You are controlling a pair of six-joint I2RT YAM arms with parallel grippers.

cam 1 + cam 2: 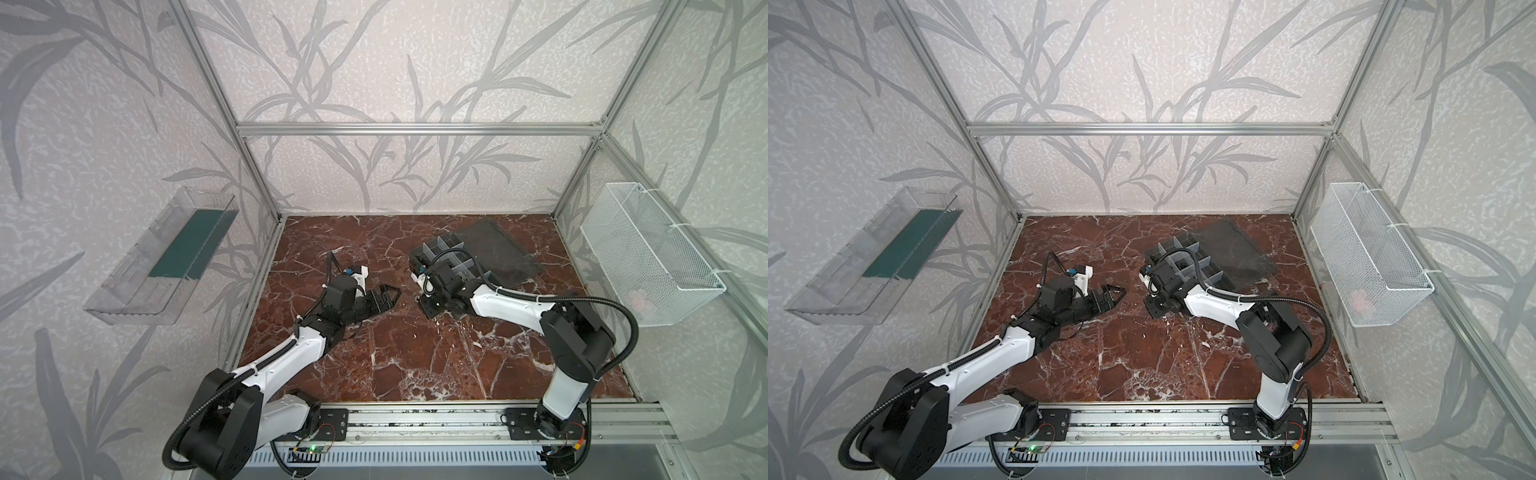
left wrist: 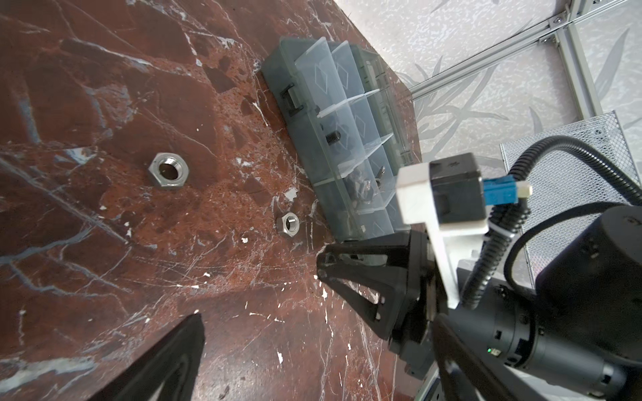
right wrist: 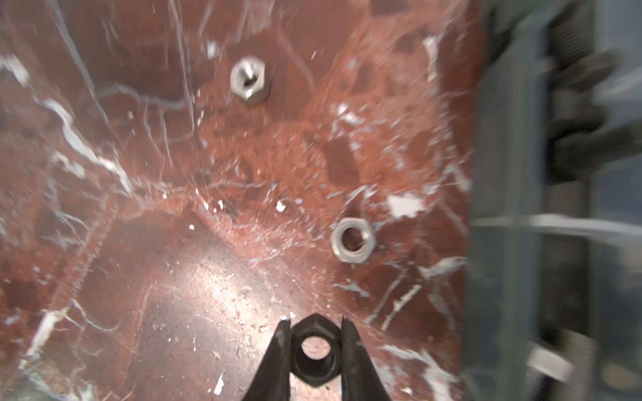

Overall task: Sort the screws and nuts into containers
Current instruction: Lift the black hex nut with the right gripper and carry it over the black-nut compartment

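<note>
While the right gripper [image 3: 315,321] pinches a black nut [image 3: 314,373], the containers [image 3: 503,173] sit just beside it.
Two silver nuts [image 3: 351,256] lie on the desk [image 3: 139,243] ahead of its tips, one near, one farther; the left gripper [image 1: 392,297], spread wide, hangs well apart.

Pinched in right tool [image 3: 315,325]: black hex nut [image 3: 314,357], hole showing. Flat on worktop [image 1: 374,353]: small silver hex nut [image 2: 289,225] just beside containers [image 1: 453,255] [image 1: 1196,259], larger silver hex nut [image 2: 168,170] farther out. Containers right of centre in both top views, lid open; dark screw [image 2: 332,137] inside one compartment.
</note>
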